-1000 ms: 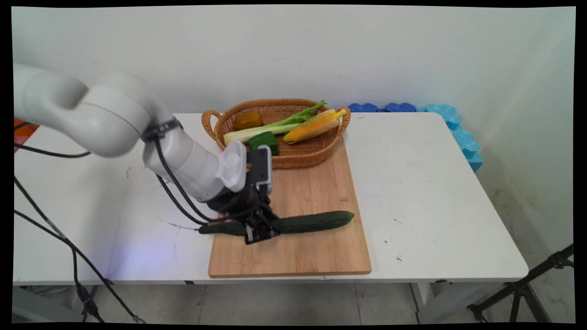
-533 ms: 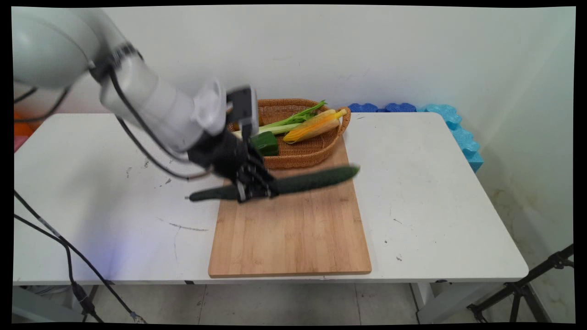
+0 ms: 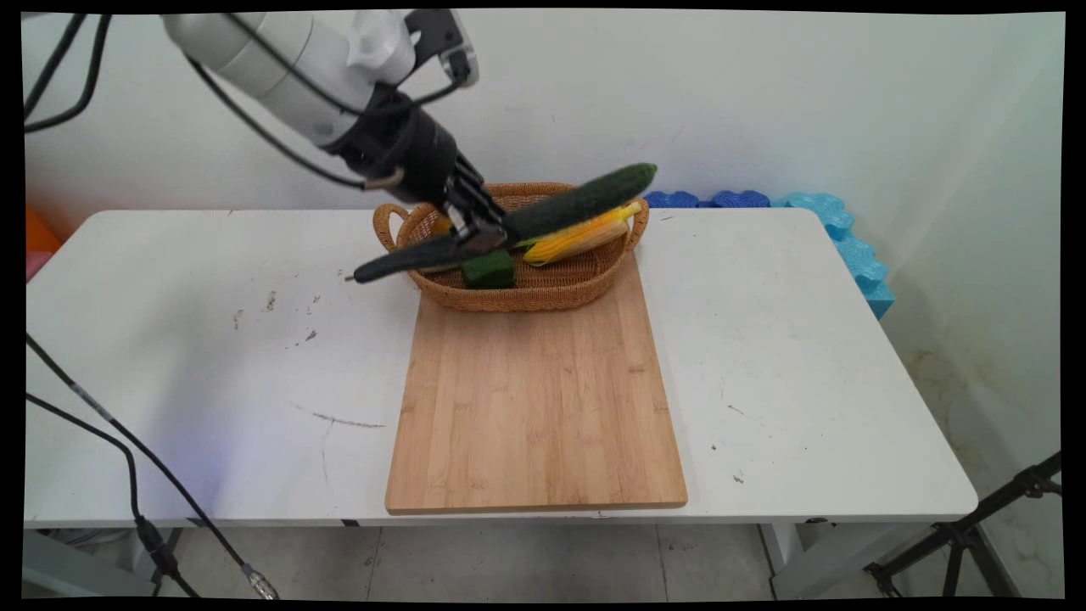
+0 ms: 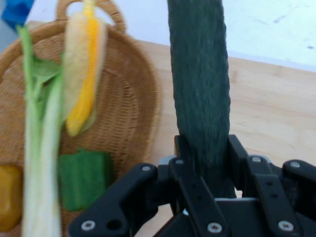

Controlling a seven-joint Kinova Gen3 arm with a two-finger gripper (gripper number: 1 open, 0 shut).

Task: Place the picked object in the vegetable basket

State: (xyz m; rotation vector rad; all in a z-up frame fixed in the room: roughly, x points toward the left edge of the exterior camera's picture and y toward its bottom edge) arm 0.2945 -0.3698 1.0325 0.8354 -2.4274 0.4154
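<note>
The gripper (image 3: 477, 233) is clamped on a long dark green cucumber (image 3: 577, 202), held in the air over the near rim of the wicker basket (image 3: 543, 293); the cucumber tilts, its right end raised toward the wall and its left end sticking out low over the white table (image 3: 806, 356). From the main view the basket stands at the far end of the bamboo cutting board (image 3: 539, 399), with a corn cob (image 3: 581, 238) and a green pepper (image 3: 487, 269) inside it, the rest partly hidden behind the hand. The hand view (image 4: 202, 197) shows what the main view hides: the two fingers (image 4: 237, 155) pressed against the cucumber's sides, a celery stalk (image 4: 39, 148) lying beside the corn cob, and a yellowish-brown thing (image 4: 9, 197) at the basket's edge, perhaps a yellow pepper, though too blurred to name. Blue foam shapes (image 3: 840, 233) line the wall behind the table's right end.
</note>
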